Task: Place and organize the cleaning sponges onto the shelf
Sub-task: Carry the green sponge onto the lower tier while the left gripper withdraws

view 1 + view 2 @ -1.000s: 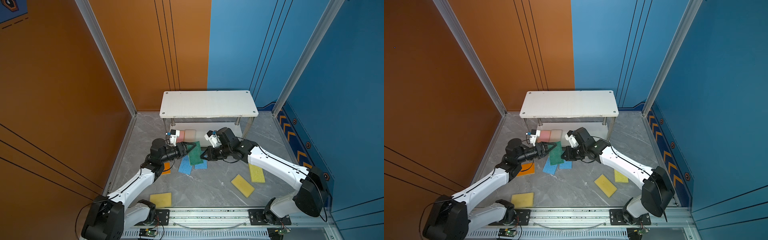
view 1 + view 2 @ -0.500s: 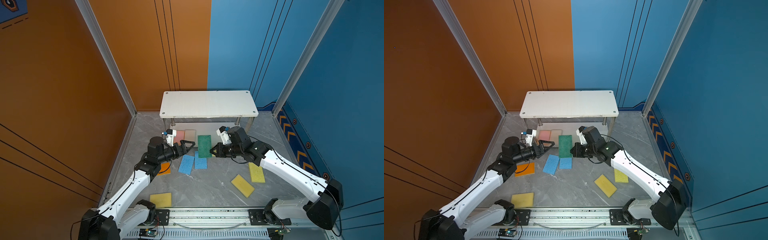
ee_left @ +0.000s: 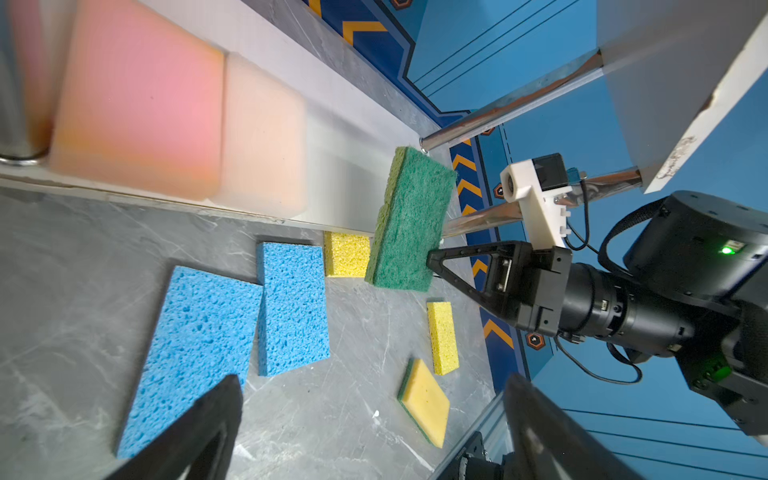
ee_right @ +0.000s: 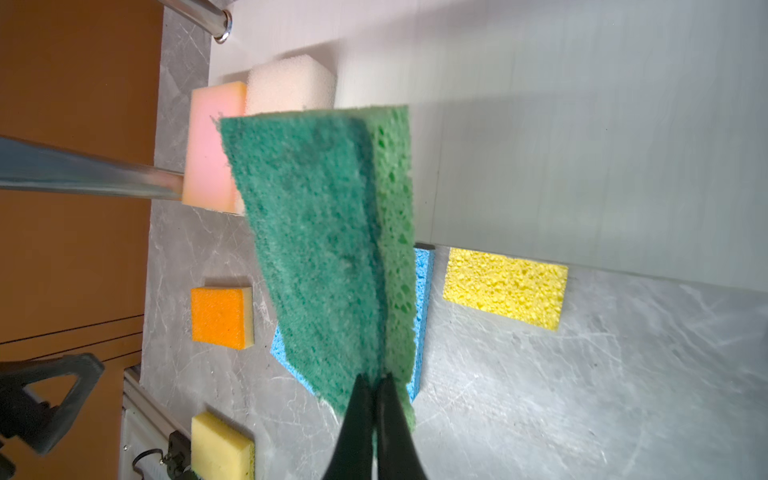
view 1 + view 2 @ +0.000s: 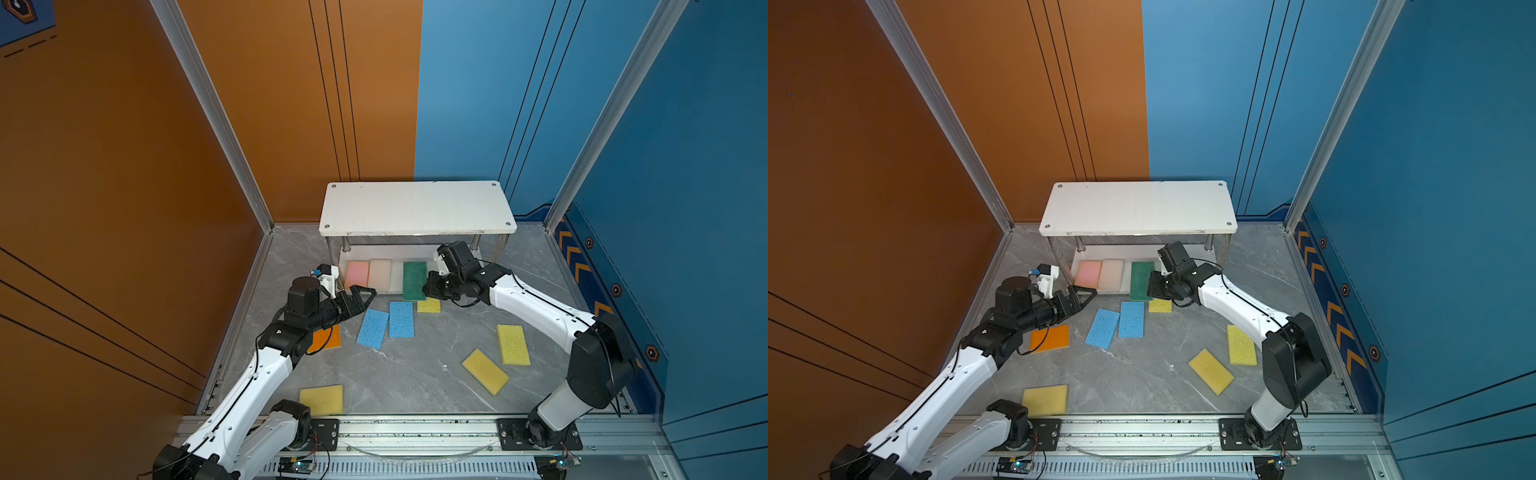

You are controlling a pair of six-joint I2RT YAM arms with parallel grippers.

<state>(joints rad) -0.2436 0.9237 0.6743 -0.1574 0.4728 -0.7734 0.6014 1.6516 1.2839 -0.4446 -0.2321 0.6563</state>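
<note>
The right end effector (image 4: 374, 380) pinches the dark green rectangular foam sponge (image 4: 316, 232) at the white two-tier shelf's (image 5: 415, 208) lower board — the left end effector (image 3: 374, 379) gapes wide, empty.

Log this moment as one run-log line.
right gripper: shut on dark green rectangular sponge, tilted over white lower shelf board | left gripper: open, empty | shelved: pink foam sponge, off-white foam sponge

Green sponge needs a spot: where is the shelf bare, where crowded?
Bare: the whole top board, and the lower board right of the off-white sponge. Crowded: its left end, holding the pink sponge too.
</note>
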